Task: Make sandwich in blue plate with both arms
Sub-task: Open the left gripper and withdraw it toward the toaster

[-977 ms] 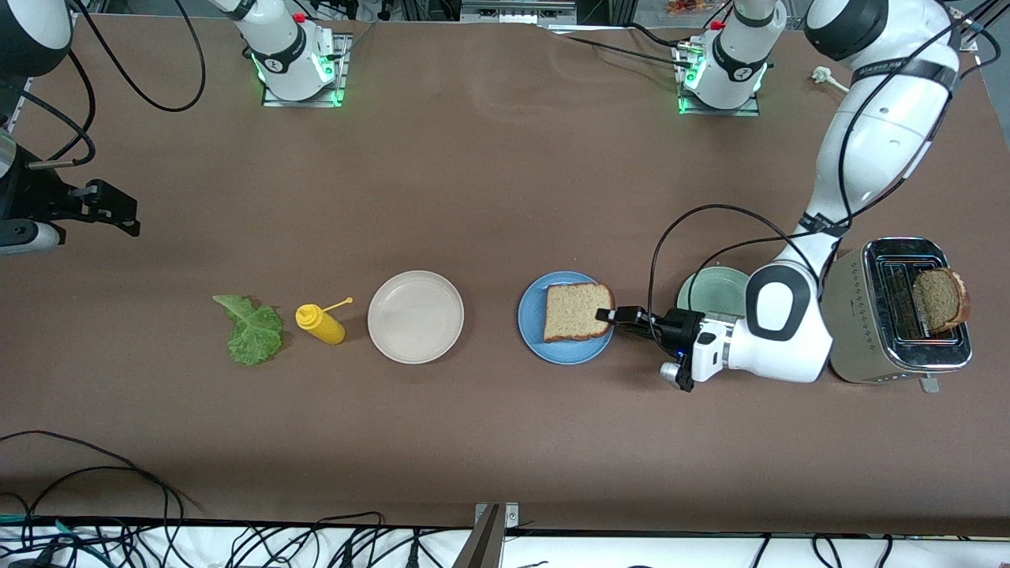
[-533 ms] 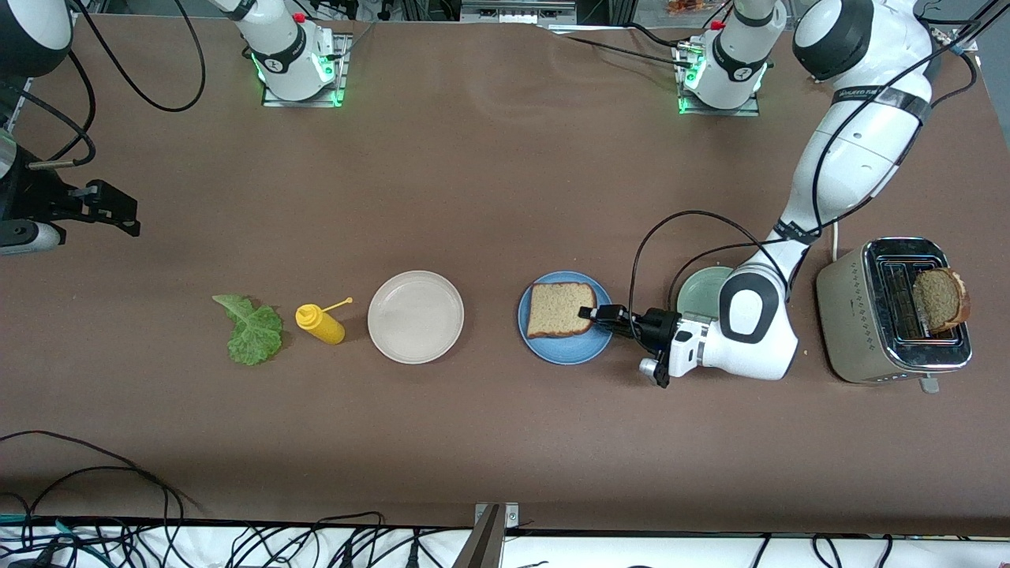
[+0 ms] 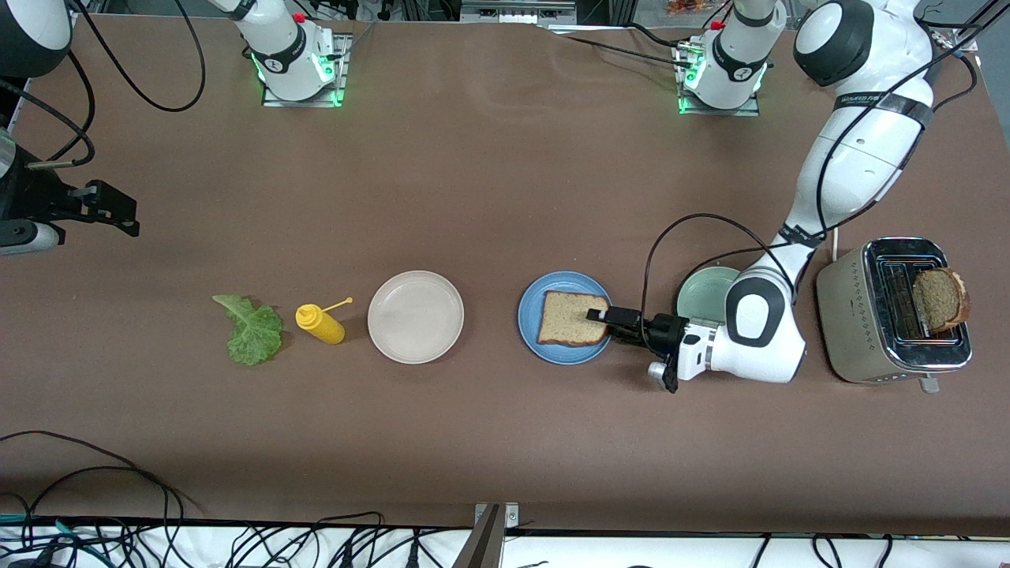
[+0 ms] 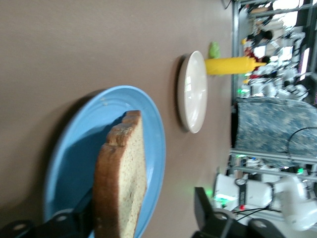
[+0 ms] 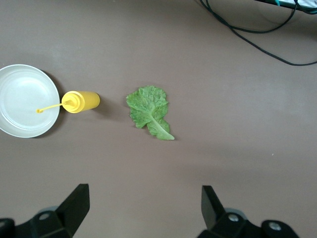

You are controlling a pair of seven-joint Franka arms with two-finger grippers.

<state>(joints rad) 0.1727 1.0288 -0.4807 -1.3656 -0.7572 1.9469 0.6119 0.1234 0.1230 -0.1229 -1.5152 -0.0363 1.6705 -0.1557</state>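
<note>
The round, matte mid-blue plate (image 3: 530,335) sits on the brown table (image 3: 489,197), between the same-sized beige plate (image 3: 416,316) and the pale green plate (image 3: 702,293). A square slice of brown wholemeal bread with a darker crust (image 3: 570,317) now lies flat on the blue plate, toward the left arm's end of it. Half a second ago the slice lay a little more toward the beige plate, and 1 second ago it reached out over the plate's rim toward the green plate.

The left gripper (image 3: 606,317) is low at the edge of the slice. Its fingers, pinched on the bread a moment ago, have parted; in the left wrist view the slice (image 4: 121,183) stands between 2 widely spaced black fingers (image 4: 210,218), over the blue plate (image 4: 148,124).

The right gripper (image 3: 110,211) waits at the right arm's end of the table, jaws wide apart and empty.

The ruffled green lettuce leaf (image 3: 252,330) lies unmoved on the table beside the yellow squeeze bottle (image 3: 319,323), well apart from the blue plate. A 2nd brown slice (image 3: 939,300) stands in the silver toaster (image 3: 856,315) at the left arm's end.
</note>
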